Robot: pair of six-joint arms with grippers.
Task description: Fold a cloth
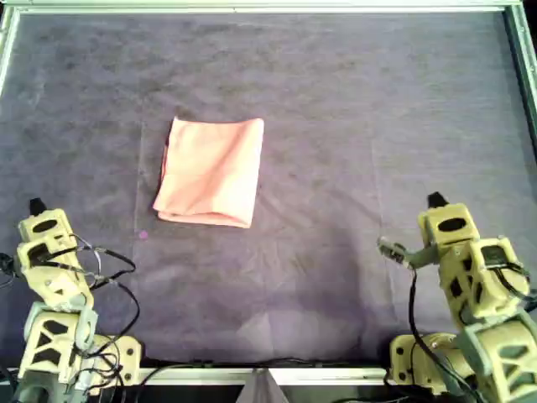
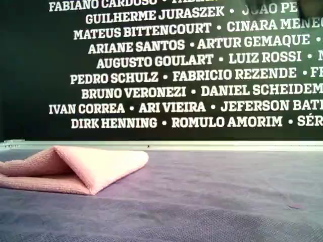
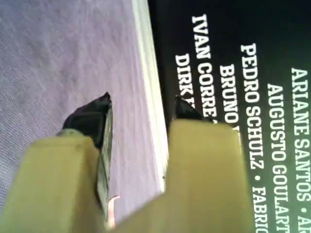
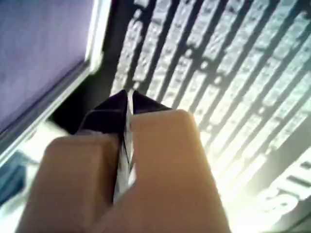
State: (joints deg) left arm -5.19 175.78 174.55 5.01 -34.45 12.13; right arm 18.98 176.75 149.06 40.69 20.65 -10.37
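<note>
Purple mat, folded cloth, name wall

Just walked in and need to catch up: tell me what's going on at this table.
Nothing is being handled right now. A salmon-pink soft fabric cloth lies folded on the dark purple felt mat, toward the overhead view's left of centre. Both arms sit back at that view's bottom edge, away from it. The left hand is open and empty; the right hand is shut on nothing.
</note>
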